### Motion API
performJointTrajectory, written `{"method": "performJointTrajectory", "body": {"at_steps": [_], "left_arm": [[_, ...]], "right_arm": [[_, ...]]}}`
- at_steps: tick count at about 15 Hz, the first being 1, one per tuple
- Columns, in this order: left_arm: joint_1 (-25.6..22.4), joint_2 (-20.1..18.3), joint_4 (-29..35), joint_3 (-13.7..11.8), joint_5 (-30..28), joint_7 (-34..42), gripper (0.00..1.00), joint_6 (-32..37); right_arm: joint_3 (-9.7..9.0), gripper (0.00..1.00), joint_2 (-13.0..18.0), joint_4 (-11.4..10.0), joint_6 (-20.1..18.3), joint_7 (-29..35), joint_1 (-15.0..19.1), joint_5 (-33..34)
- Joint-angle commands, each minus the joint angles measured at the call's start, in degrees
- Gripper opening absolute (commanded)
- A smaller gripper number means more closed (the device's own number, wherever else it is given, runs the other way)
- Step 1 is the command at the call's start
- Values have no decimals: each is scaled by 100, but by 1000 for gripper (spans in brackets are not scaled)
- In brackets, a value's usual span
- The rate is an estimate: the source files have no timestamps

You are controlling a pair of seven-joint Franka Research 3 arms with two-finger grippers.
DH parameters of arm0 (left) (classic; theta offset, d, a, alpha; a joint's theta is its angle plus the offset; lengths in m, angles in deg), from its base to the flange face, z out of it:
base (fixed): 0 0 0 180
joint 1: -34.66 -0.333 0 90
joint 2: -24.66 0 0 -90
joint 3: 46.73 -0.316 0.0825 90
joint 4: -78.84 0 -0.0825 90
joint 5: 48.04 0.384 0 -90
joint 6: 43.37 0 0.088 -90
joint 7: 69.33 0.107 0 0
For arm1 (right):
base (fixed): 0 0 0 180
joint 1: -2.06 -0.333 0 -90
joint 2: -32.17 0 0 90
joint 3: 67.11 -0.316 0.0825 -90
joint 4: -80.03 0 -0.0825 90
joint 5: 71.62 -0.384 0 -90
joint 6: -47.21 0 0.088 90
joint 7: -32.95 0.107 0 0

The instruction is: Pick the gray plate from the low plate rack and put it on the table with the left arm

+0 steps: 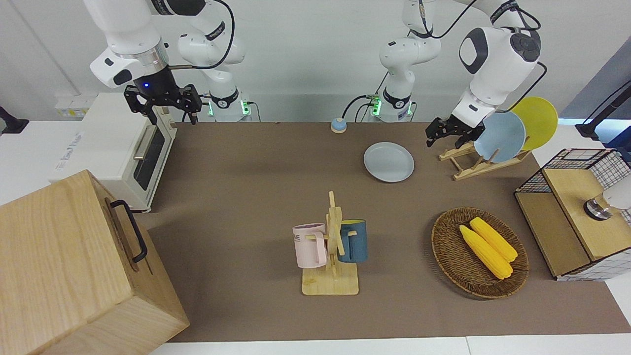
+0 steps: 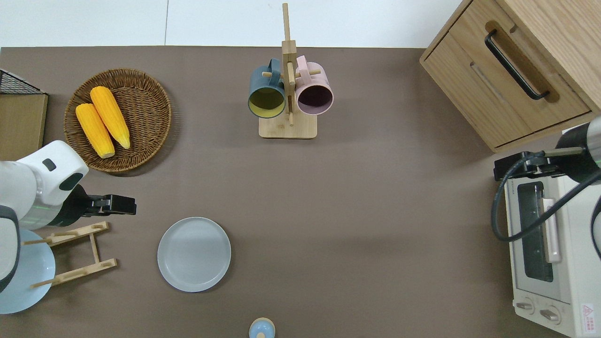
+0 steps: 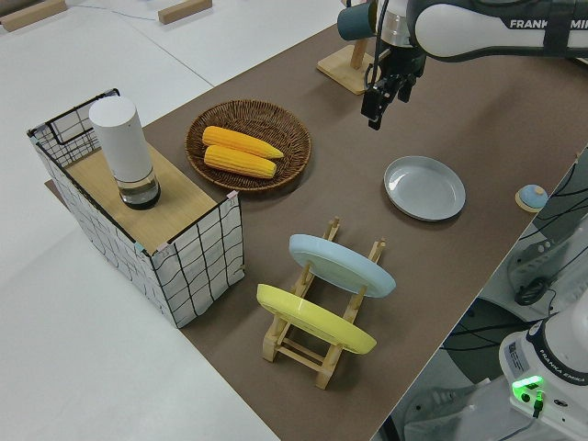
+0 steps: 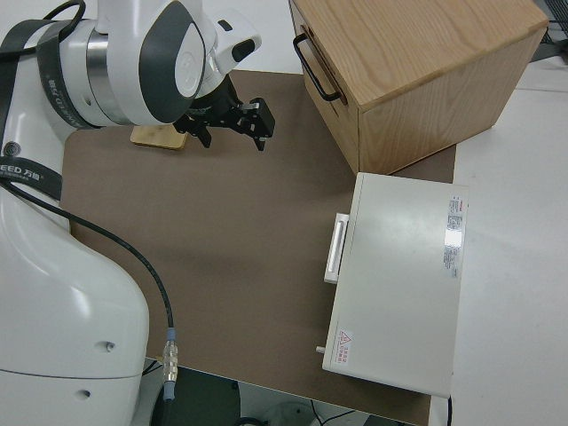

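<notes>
The left pincer (image 2: 123,205) is up in the air and holds nothing; its fingers stand wide apart. In the overhead view it is over bare worktop (image 2: 366,197), just past the low plate rack (image 2: 77,253) on the side away from the robots, between the rack and the wicker basket (image 2: 141,98).

The gray plate (image 2: 194,254) lies flat on the worktop, apart from the pincer, beside the rack toward the right arm's end. It touches neither the rack nor any other item. The rack's slots on that side are bare pegs; a sky-blue plate (image 1: 500,136) and a yellow plate (image 1: 538,121) lean in the rack toward the left arm's end, the yellow one outermost.

The wicker basket holds two corn cobs (image 2: 102,120). A mug stand (image 2: 288,94) with a dark blue and a pink mug stands farther from the robots, mid-worktop. A small blue bell (image 2: 261,328) sits at the edge nearest the robots.

The right arm is parked.
</notes>
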Motion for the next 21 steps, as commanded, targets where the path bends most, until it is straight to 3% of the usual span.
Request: {"method": "performJointTrajectory", "body": {"at_steps": [1,13,15,18,21], "left_arm": [[-12,122,-653,-25,282,-605,995,369],[48,183,-750,-148,396,-518,993,317],[415,262,-750,-420,607,-474,993,308],[1058,306,-750,-1122,634,-360,995,307],[1620,315,-750,-1667,634,-166,995,342]], "right_arm": [[34,983,-2,37,-5,22,-41,-15],[34,983,-2,37,-5,22,-41,-15],[34,983,-2,37,-5,22,-41,-15],[34,983,-2,37,-5,22,-41,-15],[34,983,-2,37,-5,22,-41,-15]]}}
